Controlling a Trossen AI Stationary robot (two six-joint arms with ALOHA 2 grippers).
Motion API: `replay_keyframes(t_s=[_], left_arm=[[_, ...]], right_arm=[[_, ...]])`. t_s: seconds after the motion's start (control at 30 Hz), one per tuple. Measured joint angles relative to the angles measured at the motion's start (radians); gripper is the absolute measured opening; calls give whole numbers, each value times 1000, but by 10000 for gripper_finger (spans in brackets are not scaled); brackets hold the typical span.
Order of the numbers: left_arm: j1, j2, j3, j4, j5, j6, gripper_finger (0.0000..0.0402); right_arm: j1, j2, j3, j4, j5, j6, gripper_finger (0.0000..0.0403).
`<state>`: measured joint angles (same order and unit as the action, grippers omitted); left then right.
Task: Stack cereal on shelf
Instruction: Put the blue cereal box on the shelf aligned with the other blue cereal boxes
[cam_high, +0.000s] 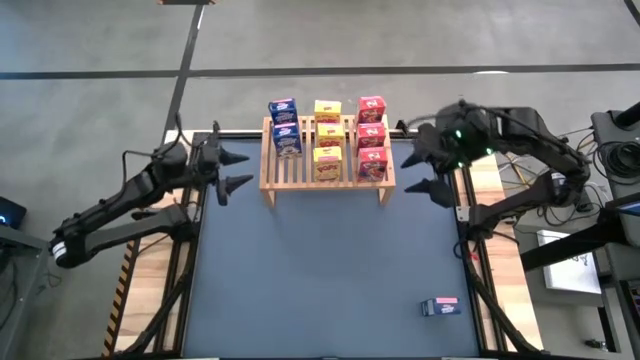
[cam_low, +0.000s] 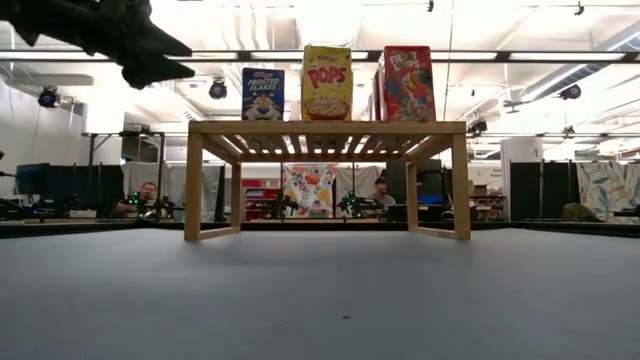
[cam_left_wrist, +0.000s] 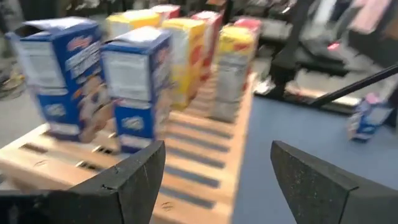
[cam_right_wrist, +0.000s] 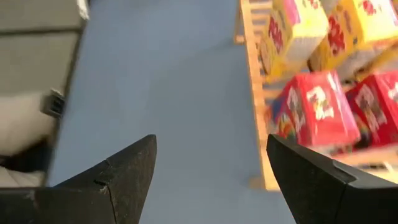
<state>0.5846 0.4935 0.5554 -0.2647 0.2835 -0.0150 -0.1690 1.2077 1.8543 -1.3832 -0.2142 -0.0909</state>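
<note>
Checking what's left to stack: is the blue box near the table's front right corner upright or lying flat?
Lying flat. The high view shows the blue box down on the table, off the rack where the other boxes stand.

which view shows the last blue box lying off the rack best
The high view: the blue box lies alone on the mat near the front right, far from the rack. The left wrist view shows it small and blurred beyond the rack; low and right wrist views miss it.

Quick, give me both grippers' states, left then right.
Left gripper: open, empty, beside the shelf's blue-box end.
Right gripper: open, empty, beside the shelf's red-box end.
</note>
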Motion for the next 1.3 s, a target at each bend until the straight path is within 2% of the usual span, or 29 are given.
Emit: replay_keyframes(t_s=[0.17, 0.37, 0.57, 0.67, 0.83, 0.97, 1.17, 1.3], left_arm=[[-136, -61, -47, 88, -36, -51, 275], [-335, -63, -81, 154, -246, -46, 274], [-521, 29, -65, 217, -389, -52, 274], [-616, 96, -41, 253, -483, -47, 274], [-760, 221, 0, 273, -655, -50, 274], [-852, 322, 4, 362, -731, -45, 274], [-964, 440, 1, 520, -811, -21, 274], [-1008, 525, 6, 591, -824, -31, 274]], right_arm=[[157, -64, -91, -23, 232, 87, 292], [359, -113, -246, 27, 312, 254, 292], [572, -108, -419, 39, 443, 419, 292], [638, -78, -480, 42, 456, 476, 292], [740, -27, -536, 87, 392, 587, 292], [843, -4, -553, 145, 382, 683, 292], [990, 4, -553, 142, 473, 867, 292], [1054, 2, -553, 140, 552, 923, 292]])
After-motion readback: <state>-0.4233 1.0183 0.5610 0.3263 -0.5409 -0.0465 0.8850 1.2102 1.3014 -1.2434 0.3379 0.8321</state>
